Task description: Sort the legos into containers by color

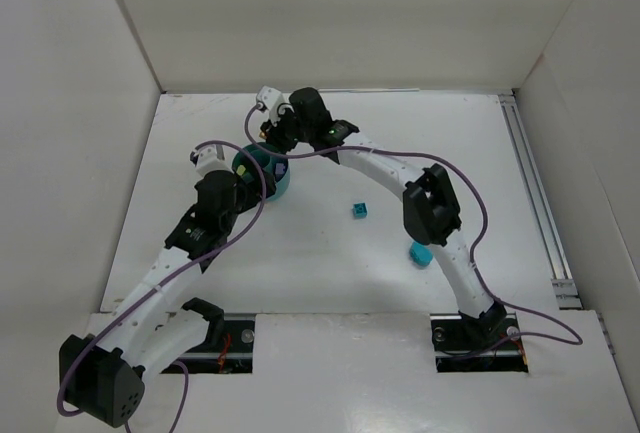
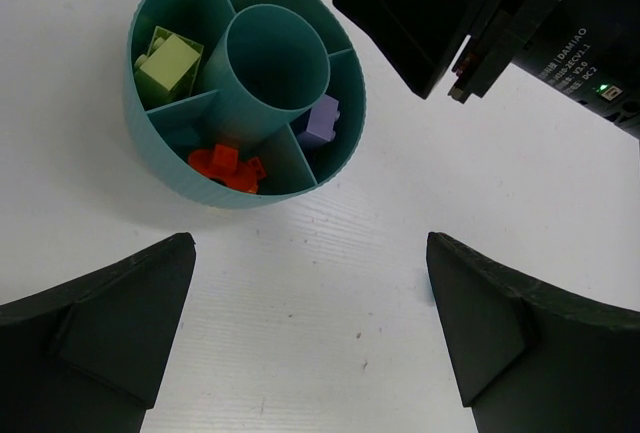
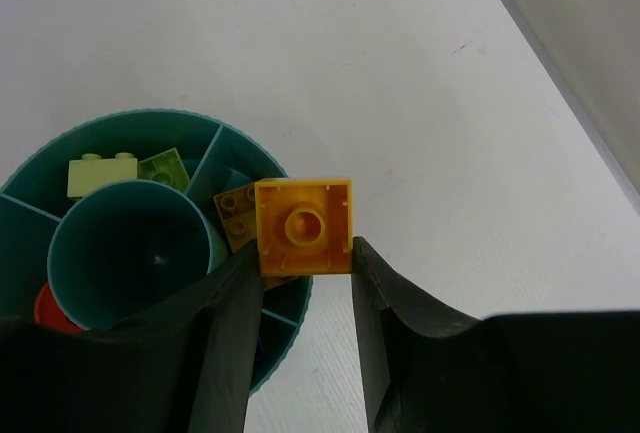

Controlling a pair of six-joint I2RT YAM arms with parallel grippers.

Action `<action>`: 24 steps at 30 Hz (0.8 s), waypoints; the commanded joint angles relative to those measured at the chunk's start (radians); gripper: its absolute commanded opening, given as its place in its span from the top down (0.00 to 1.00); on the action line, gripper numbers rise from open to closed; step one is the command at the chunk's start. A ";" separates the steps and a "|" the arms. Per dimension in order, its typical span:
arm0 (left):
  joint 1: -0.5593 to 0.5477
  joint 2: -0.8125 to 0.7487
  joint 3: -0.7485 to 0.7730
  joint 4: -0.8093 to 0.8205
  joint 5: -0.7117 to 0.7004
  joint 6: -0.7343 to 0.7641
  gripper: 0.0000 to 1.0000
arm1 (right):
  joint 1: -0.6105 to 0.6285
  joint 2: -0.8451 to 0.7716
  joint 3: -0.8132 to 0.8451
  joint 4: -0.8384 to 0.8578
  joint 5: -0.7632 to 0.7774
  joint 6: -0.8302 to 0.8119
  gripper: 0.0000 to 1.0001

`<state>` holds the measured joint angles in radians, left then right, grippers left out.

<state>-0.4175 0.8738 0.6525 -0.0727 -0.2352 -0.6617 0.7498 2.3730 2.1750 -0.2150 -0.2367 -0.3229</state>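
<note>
My right gripper (image 3: pixel 305 256) is opening around an orange lego (image 3: pixel 305 225), still between its fingertips over the rim of the round teal dish (image 3: pixel 130 115). Below it, another orange piece (image 3: pixel 233 215) lies in a compartment. In the left wrist view the dish (image 2: pixel 150 143) holds yellow-green pieces (image 2: pixel 168 63), a lilac piece (image 2: pixel 322 121) and red-orange pieces (image 2: pixel 228 165), each in its own compartment. My left gripper (image 2: pixel 310 253) stands open just in front of the dish, nothing between its fingers. Two teal legos (image 1: pixel 361 210) (image 1: pixel 420 252) lie on the table to the right.
White walls enclose the table at the back and on both sides. A metal rail (image 1: pixel 535 193) runs along the right edge. The right arm (image 1: pixel 400 168) arches over the table's middle, with purple cables trailing from both arms.
</note>
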 commanded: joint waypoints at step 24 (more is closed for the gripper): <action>0.002 -0.027 -0.011 0.028 0.026 0.007 0.00 | -0.013 -0.188 -0.139 0.023 0.013 -0.010 0.31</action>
<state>-0.4175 0.8715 0.6464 -0.0757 -0.2329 -0.6621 0.7567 2.3192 2.0830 -0.2165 -0.2653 -0.3202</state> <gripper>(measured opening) 0.997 0.652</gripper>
